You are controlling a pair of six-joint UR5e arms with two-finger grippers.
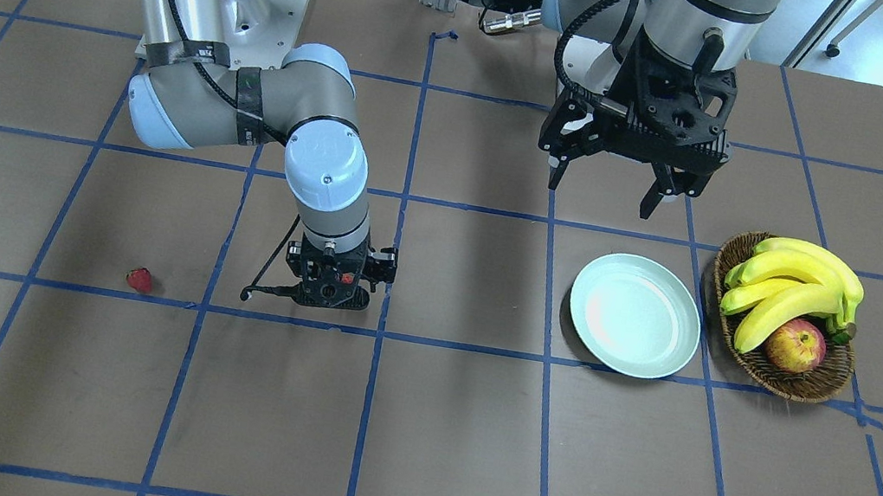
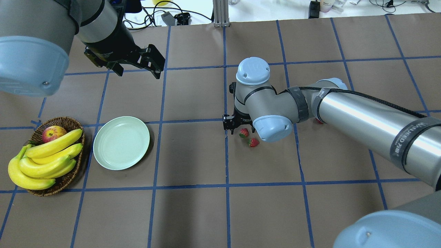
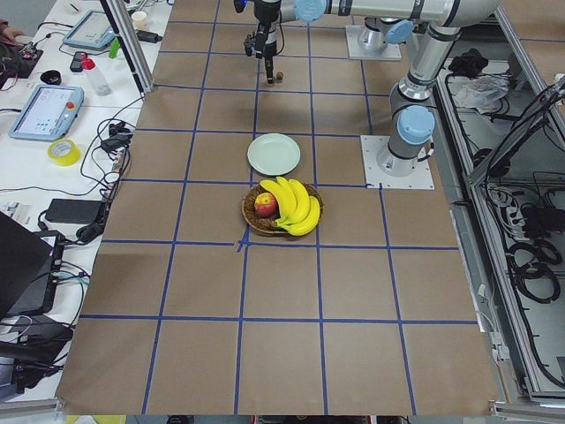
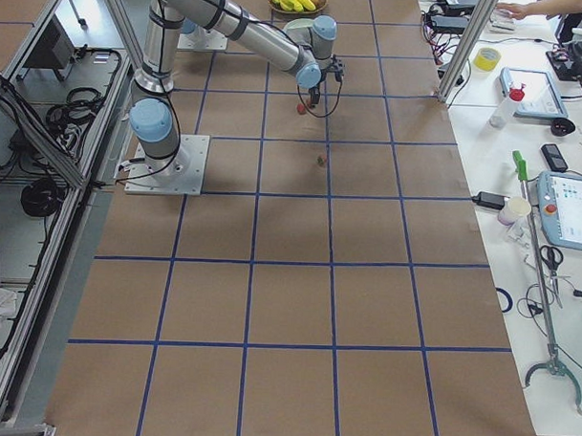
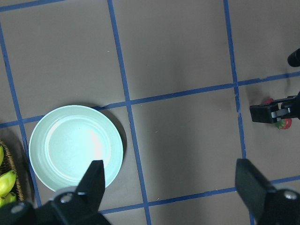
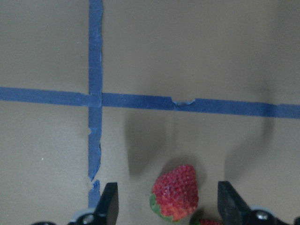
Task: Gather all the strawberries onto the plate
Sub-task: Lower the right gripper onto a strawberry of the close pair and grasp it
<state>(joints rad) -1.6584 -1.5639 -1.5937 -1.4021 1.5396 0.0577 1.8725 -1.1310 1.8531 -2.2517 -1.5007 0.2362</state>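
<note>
Right claw: your right claw (image 6: 168,190) stands apart, low at the counter (image 2: 193,213). Its fingers (image 6: 108,202) sit either side of the first strawberry (image 6: 176,192) without touching it.
Left claw: your left claw (image 5: 171,178) is spread wide and holds nothing. It hangs above the counter, near the plate (image 5: 75,147) but not over it.
Overhead only: the second strawberry (image 2: 254,142) lies just beside the first. In the front-facing view the right wrist (image 1: 327,196) hides both.
Front-facing only: you see the third strawberry (image 1: 139,279) whole, alone and well apart from the plate. Overhead it is a red sliver at the right forearm (image 2: 361,113).
Pointing: in the right wrist view, the first strawberry's long axis runs bottom-left to top-right, with the leafy top bottom-left and the tip toward the blue tape line (image 6: 187,104).
Plate: bare, just beside the wicker basket (image 2: 69,122) holding bananas (image 2: 48,158) and an apple (image 2: 53,132).
</note>
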